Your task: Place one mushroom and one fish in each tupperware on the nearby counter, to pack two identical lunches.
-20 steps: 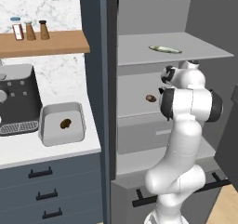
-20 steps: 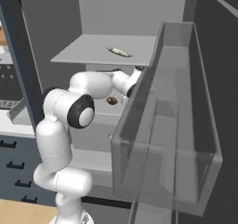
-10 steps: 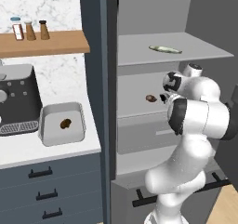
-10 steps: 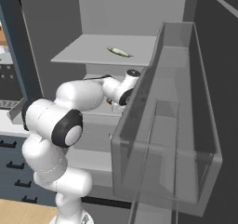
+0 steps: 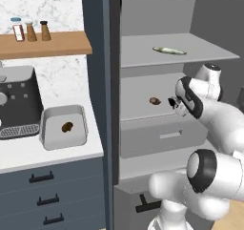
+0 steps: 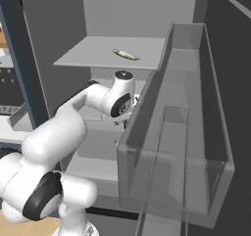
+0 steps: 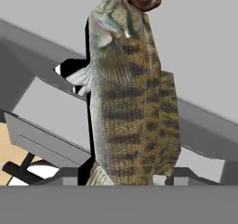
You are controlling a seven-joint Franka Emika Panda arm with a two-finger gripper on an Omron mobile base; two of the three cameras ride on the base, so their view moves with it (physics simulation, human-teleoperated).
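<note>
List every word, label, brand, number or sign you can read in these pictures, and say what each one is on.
No readable text anywhere.
Spice bottles on the wooden shelf: a pale patch on the leftmost one may be a label, too small and blurred to read.
Coffee machine: no brand or markings legible.
Tupperware, fridge shelf, fish: no lettering.

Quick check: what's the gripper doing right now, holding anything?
Gripper: closed on a fish, which rises from between the finger tips in the hand view.
</note>
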